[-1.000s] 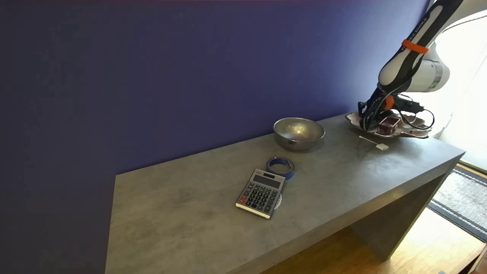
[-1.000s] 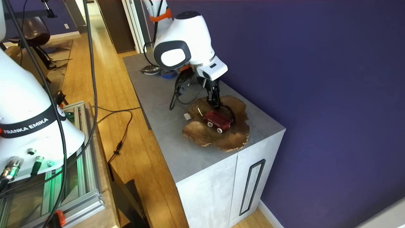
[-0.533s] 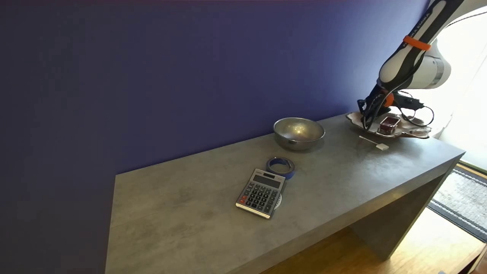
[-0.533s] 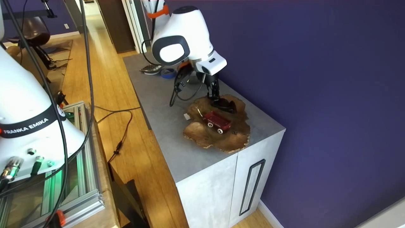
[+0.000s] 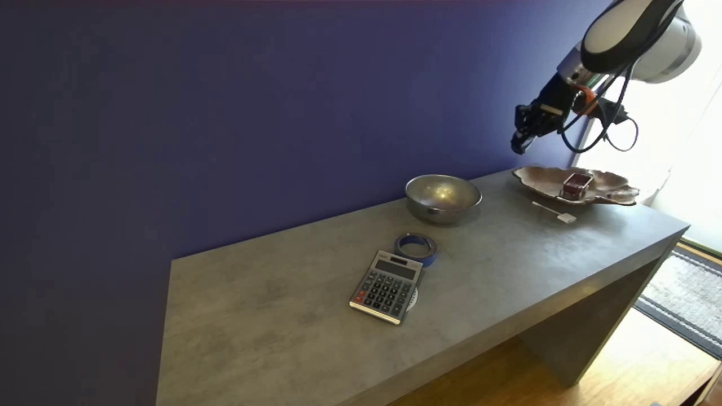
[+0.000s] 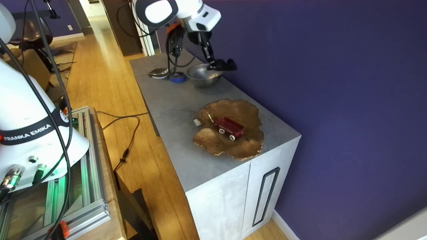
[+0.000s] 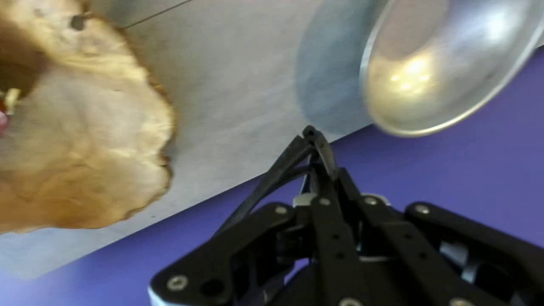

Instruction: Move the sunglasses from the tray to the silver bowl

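Holding the sunglasses (image 6: pixel 230 65) in the gripper (image 7: pixel 315 146), with both fingertips pressed together on a thin dark part, probably a temple arm. Up in the air with them, higher than the tray (image 5: pixel 538 179) and the silver bowl (image 5: pixel 443 190), touching neither. From this, apparently in the carrying step: picking done, placing not yet done.

In the wrist view, see the tray to the left of the gripper and the silver bowl to the right, both lower down, with a strip of tabletop (image 7: pixel 238 97) between them and the wall (image 7: pixel 446 170) showing beneath the gripper.

For the next move, needs to go sideways until over the silver bowl, then to lower inside the rim, and only there to release. Better to move without hurry: held seemingly near one end, with the rest reaching out past the fingers, and so perhaps easy to swing or to catch on the rim.

In the wrist view, cannot make out the lenses, with only thin dark strips showing beside the fingers. Cannot tell the exact pinched place. Cut off there: parts of the tray and the silver bowl, and almost all of the red toy wagon (image 6: pixel 230 127).
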### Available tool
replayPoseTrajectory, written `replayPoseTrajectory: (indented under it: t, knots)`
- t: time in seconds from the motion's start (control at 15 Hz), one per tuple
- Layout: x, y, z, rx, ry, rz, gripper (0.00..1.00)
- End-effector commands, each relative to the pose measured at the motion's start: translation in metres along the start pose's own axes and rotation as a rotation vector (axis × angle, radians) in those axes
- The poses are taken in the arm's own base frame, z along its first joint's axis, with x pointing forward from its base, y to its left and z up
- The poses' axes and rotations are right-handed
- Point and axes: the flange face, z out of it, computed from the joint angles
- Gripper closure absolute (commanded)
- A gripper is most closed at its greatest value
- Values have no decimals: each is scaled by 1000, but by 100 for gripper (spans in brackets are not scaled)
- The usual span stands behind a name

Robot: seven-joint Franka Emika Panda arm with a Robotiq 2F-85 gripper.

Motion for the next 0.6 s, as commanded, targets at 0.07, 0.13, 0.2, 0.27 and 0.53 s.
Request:
replayPoseTrajectory:
  t: [0.07, 0.13, 0.2, 0.27, 0.53]
  knots:
    - [-64, -105, -18, 166, -77, -166, 99]
    - [-83, -126, -17, 201, -102, -208, 99]
    - [-98, -141, -10, 230, -137, -250, 99]
    - [-85, -122, -18, 180, -90, -202, 94]
    - [-112, -139, -3, 209, -122, -245, 99]
